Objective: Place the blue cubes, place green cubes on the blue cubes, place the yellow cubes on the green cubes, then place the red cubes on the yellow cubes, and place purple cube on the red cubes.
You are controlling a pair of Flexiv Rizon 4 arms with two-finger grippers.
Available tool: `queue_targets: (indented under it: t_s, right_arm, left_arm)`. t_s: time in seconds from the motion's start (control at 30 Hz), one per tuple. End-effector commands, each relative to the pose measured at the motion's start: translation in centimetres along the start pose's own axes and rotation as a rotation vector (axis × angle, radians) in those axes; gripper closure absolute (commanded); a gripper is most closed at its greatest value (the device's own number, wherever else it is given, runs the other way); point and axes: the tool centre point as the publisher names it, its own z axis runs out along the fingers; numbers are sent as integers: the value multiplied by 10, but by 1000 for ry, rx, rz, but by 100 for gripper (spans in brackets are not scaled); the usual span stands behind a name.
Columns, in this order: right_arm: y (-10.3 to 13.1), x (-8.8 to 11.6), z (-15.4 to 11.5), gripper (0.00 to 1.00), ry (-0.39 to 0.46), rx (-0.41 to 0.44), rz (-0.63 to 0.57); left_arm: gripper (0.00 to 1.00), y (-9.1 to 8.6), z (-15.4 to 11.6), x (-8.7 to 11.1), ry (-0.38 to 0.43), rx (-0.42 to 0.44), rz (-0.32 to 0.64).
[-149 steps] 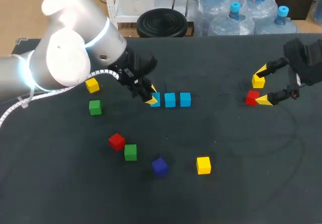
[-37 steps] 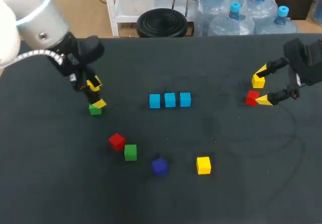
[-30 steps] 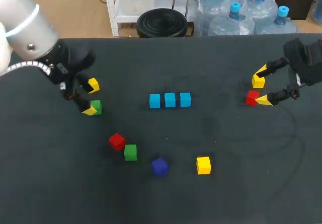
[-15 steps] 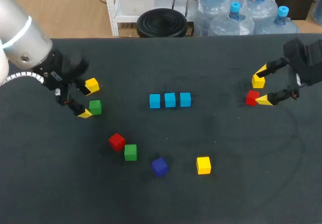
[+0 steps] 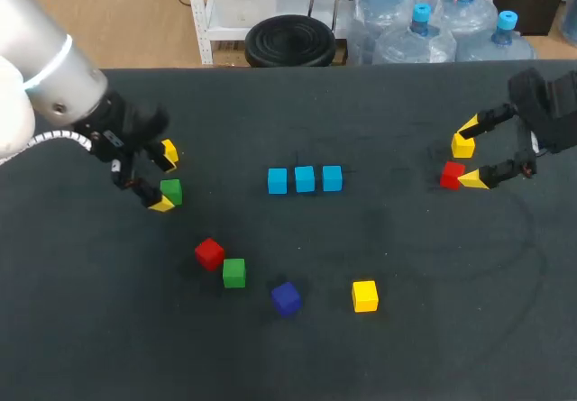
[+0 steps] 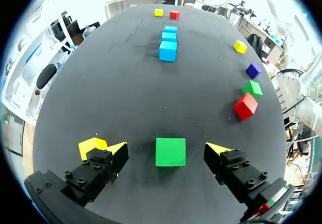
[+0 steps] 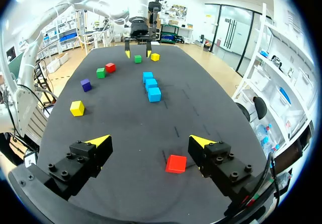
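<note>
Already laid: three blue cubes (image 5: 305, 178) sit in a close row mid-tabletop, the base that every later layer needs.
Left gripper (image 5: 164, 178): spread wide, straddling a green cube (image 6: 170, 151) near the left edge without touching it (squared up, I judge, for a clean pinch).
Crowding: a yellow cube (image 6: 92, 145) lies just beside one finger, so closing could nudge it.
Right gripper (image 5: 469, 155): also wide, near the right edge, with a red cube (image 7: 176, 163) on the table below and beyond its fingers.
Waiting: a purple cube (image 5: 286, 298) and others toward the near edge.
</note>
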Motion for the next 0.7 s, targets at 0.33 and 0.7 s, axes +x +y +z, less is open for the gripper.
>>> queue_targets:
  t_s: [0.33,0.7]
  right_arm:
    - [0,0,0,0,0,0,0]
    - [0,0,0,0,0,0,0]
  left_arm:
    - [31,-1,7,2,-9,11,-2]
    - [18,-3,5,6,-6,12,-12]
